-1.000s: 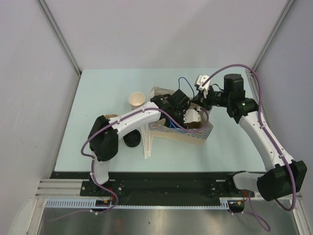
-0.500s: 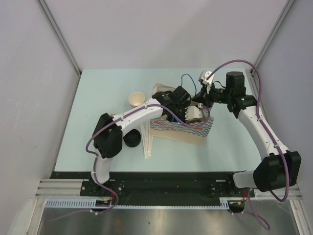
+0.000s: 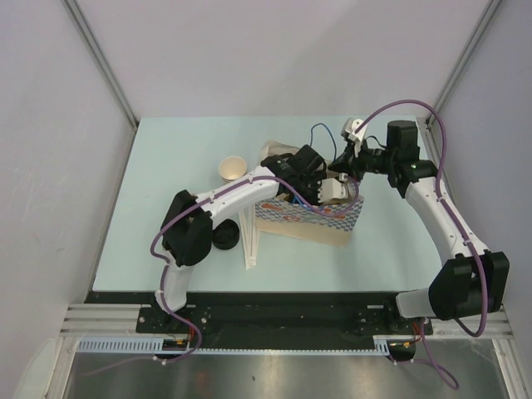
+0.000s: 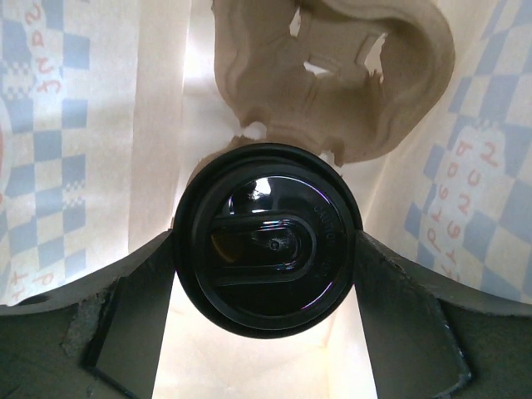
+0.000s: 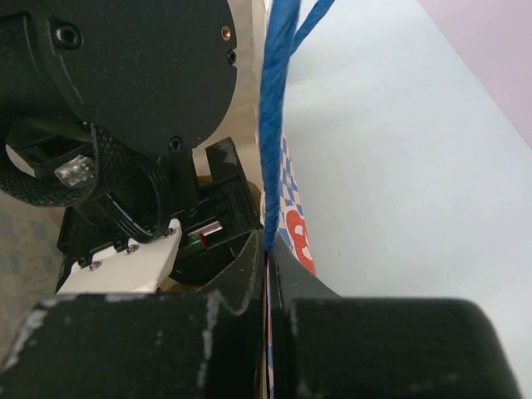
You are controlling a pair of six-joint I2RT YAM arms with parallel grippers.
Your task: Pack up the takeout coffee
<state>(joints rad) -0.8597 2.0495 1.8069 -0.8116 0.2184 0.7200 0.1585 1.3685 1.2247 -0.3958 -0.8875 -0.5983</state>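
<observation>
The takeout coffee (image 4: 268, 239), a cup seen from above with its round black lid, sits between my left gripper's (image 4: 266, 248) fingers, which press on both sides of the lid. It hangs inside the blue-checkered paper bag (image 3: 312, 223), above a tan pulp cup carrier (image 4: 332, 75) at the bag's bottom. In the top view my left gripper (image 3: 320, 189) is down in the bag's mouth and hides the cup. My right gripper (image 3: 342, 160) is shut on the bag's far rim at its blue handle (image 5: 274, 125), and it shows in the right wrist view (image 5: 268, 249).
A lidless tan paper cup (image 3: 232, 169) stands left of the bag. A loose black lid (image 3: 223, 238) and white strips (image 3: 249, 237) lie at the bag's near left. The left arm's black wrist (image 5: 125, 83) is close beside my right fingers.
My right gripper has stayed shut on the bag's rim, and the bag stands about as before. My left gripper with the coffee has sunk a little deeper into the bag.
</observation>
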